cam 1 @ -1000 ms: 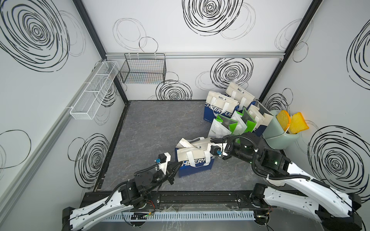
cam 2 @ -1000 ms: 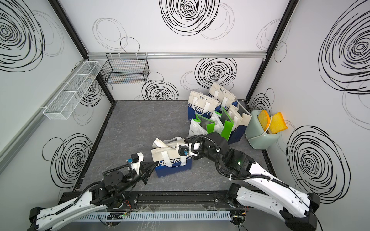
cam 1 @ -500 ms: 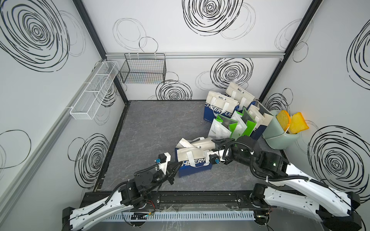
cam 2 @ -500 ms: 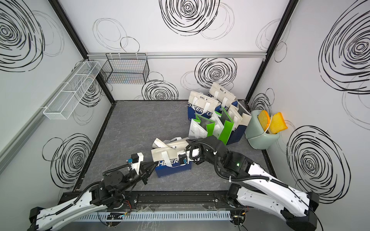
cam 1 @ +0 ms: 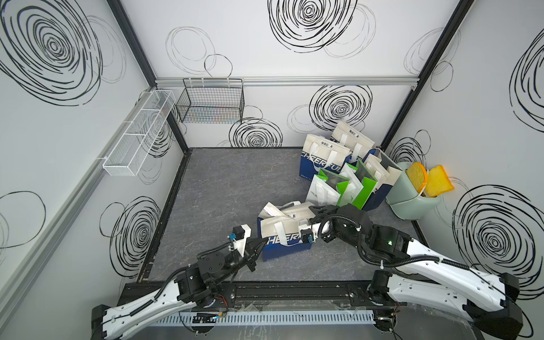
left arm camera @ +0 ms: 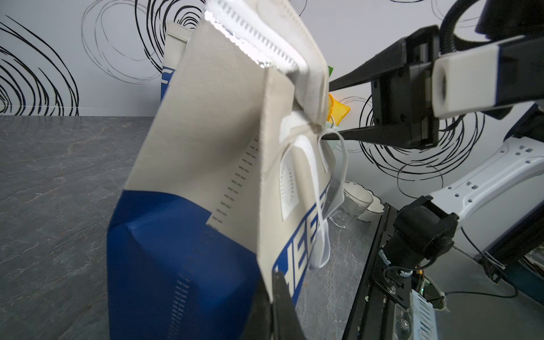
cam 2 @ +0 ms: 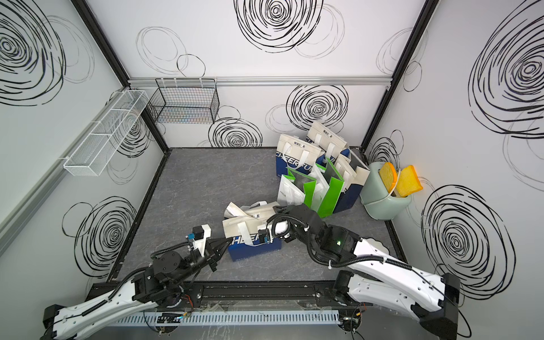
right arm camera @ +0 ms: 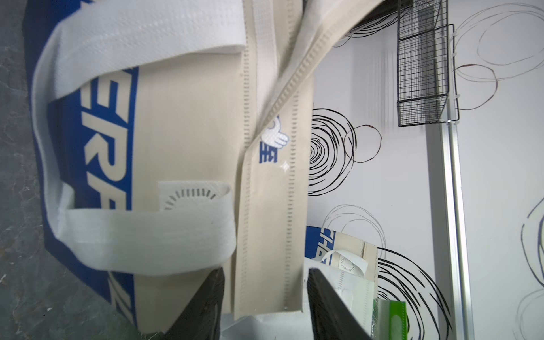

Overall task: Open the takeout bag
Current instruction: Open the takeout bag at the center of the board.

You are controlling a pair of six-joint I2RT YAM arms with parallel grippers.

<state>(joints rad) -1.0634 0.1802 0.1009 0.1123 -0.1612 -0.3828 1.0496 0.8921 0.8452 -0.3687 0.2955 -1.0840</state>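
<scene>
Looking down on the rig, I have the takeout bag (cam 1: 284, 244) standing upright on the counter (cam 1: 229, 182), close to its 6 o'clock edge and well apart from the cluster of other bags (cam 1: 338, 164) at the 2 o'clock corner.

My left end effector (cam 1: 260, 243) meets the bag at its 8 o'clock corner. Its jaws are closed, and in the left wrist view they look pinched onto the bag's upright front corner edge, which I judge is anchoring the bag.

My right end effector (right arm camera: 265, 282) reaches in from the bag's 3 o'clock side at the top. Its jaws stand apart, one on each side of the beige closure flap (right arm camera: 270, 220), and I see no clamp on it. The white carry strap (right arm camera: 147, 244) hangs loose down the front, outside those jaws.

By my reading the task is only partly under way. The bag is steadied and the flap is lined up. The top is folded over, though, and no view shows the inside. What remains is closing on that flap, peeling it back and spreading the mouth.
</scene>
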